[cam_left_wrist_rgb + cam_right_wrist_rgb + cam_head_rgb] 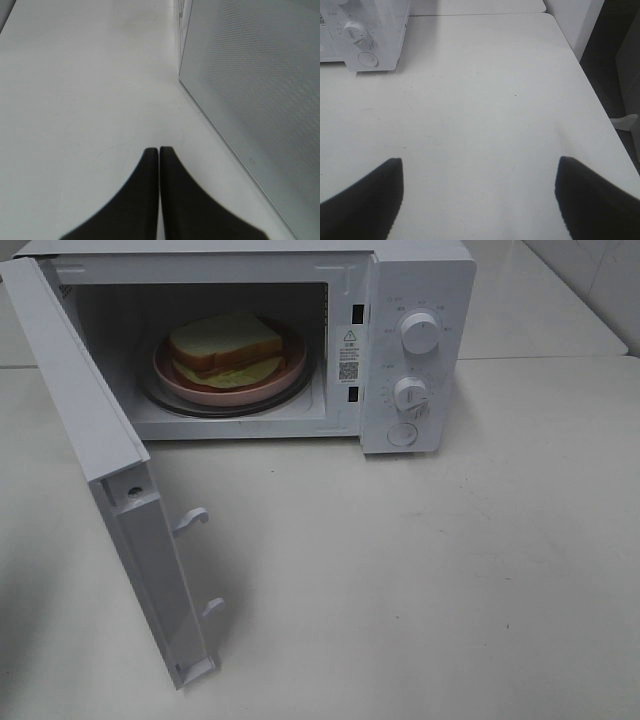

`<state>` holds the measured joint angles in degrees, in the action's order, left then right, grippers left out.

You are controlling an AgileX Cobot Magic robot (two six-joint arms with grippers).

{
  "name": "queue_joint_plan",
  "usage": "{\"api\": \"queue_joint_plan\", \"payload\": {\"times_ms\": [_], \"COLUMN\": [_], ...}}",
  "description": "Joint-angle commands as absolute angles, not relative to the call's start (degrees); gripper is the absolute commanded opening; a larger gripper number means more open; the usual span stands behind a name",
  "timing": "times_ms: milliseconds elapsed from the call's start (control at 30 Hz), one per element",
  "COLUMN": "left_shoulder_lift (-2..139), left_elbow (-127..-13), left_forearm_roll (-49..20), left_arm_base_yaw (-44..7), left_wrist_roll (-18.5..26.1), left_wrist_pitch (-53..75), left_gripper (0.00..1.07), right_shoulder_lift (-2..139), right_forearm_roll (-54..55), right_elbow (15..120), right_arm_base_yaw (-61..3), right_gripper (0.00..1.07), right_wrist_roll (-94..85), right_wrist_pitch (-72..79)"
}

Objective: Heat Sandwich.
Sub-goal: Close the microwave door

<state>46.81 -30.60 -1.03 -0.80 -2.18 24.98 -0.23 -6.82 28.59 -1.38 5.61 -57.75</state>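
The sandwich (224,344), white bread with yellow and reddish layers, lies on a round pink plate (290,373) inside the white microwave (420,280). The microwave door (120,500) hangs wide open toward the front left. Neither gripper shows in the exterior high view. In the left wrist view my left gripper (159,152) is shut and empty, low over the table next to the outer face of the door (255,90). In the right wrist view my right gripper (479,175) is open and empty over the bare table, well to the right of the microwave's knobs (355,31).
The white table (430,570) spreads in front of the microwave. Its right edge (600,100) shows in the right wrist view, with dark floor beyond. Two latch hooks (190,520) stick out from the door's inner side.
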Motion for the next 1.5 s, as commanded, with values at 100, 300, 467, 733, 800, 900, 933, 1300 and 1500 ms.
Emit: {"api": "queue_joint_plan", "payload": {"times_ms": [100,300,467,733,800,900,933,1300,1500], "left_shoulder_lift": [56.8,63.7,69.4,81.3,82.4,84.2,85.5,88.1,90.0], "left_elbow": [-30.5,-28.9,-23.1,-16.8,-16.8,-16.8,-16.8,-19.8,-21.0], "left_forearm_roll": [-1.0,-0.7,1.8,6.4,6.9,7.4,7.9,16.2,19.5], "left_arm_base_yaw": [-0.6,-1.4,-3.3,-3.6,-3.6,-3.6,-3.6,-3.7,-3.7], "left_wrist_roll": [-2.5,-2.5,-2.5,-2.9,-2.9,-3.0,-4.2,-9.4,-13.0], "left_wrist_pitch": [10.7,-2.3,-20.7,-44.7,-45.7,-47.4,-49.1,-52.0,-53.9], "left_gripper": [0.00,0.00,0.00,0.00,0.00,0.00,0.00,0.00,0.00], "right_shoulder_lift": [-1.8,-1.8,-1.8,-1.8,-1.8,-1.8,-1.8,-1.8,-1.8], "right_forearm_roll": [-6.9,-6.9,-6.9,-6.9,-6.9,-6.9,-6.9,-6.9,-6.9], "right_elbow": [28.6,28.6,28.6,28.6,28.6,28.6,28.6,28.6,28.6], "right_arm_base_yaw": [-0.9,-0.9,-0.9,-0.9,-0.9,-0.9,-0.9,-0.9,-0.9], "right_gripper": [0.76,0.76,0.76,0.76,0.76,0.76,0.76,0.76,0.76], "right_wrist_roll": [5.2,5.2,5.2,5.2,5.2,5.2,5.2,5.2,5.2], "right_wrist_pitch": [-57.0,-57.0,-57.0,-57.0,-57.0,-57.0,-57.0,-57.0,-57.0]}}
